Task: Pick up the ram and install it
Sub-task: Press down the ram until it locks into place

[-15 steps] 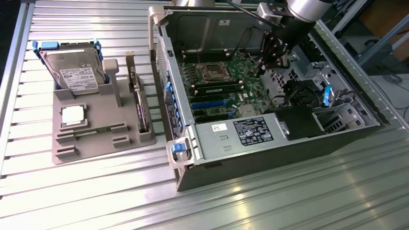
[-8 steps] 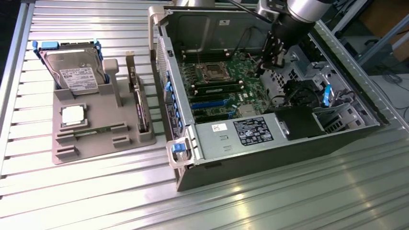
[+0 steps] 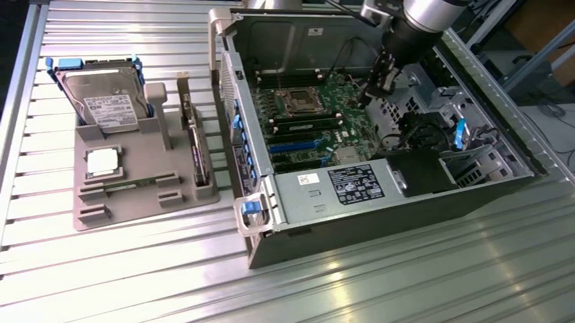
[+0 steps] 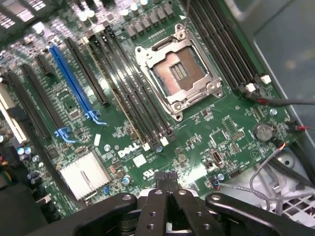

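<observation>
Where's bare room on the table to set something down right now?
The slatted table is bare in front of the grey parts tray and the open computer case. It is crowded inside the case, where the gripper hangs over the motherboard.

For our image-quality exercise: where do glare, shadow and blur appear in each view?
Exterior view: glare washes out the slatted table and the silver processor; the computer case interior is dim. Wrist view: the motherboard is evenly lit, soft toward the edges; the gripper is dark.
</observation>
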{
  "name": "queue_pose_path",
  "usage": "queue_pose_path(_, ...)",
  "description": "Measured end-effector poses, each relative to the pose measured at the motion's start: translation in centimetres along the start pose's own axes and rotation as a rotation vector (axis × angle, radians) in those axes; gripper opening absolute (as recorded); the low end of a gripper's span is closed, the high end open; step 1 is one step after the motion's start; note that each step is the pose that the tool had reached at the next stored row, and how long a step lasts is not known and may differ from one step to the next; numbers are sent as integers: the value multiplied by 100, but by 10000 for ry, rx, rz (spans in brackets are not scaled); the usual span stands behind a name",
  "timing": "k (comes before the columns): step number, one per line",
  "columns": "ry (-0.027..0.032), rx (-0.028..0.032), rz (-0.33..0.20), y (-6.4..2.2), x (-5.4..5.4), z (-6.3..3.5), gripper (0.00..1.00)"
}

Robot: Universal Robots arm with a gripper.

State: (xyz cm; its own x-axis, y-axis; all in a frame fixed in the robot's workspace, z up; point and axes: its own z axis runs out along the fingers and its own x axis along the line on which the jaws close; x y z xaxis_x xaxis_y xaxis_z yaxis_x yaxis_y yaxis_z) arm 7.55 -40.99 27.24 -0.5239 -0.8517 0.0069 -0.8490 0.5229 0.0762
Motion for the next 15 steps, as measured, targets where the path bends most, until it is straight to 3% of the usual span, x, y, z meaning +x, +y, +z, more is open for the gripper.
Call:
queue_pose_path(5, -22, 24, 931, 0, 0, 7, 10)
queue_pose_path(10, -36, 69, 2255, -1, 0, 18, 10)
queue_pose_path(15, -18, 127, 3256, -2, 0, 27, 10)
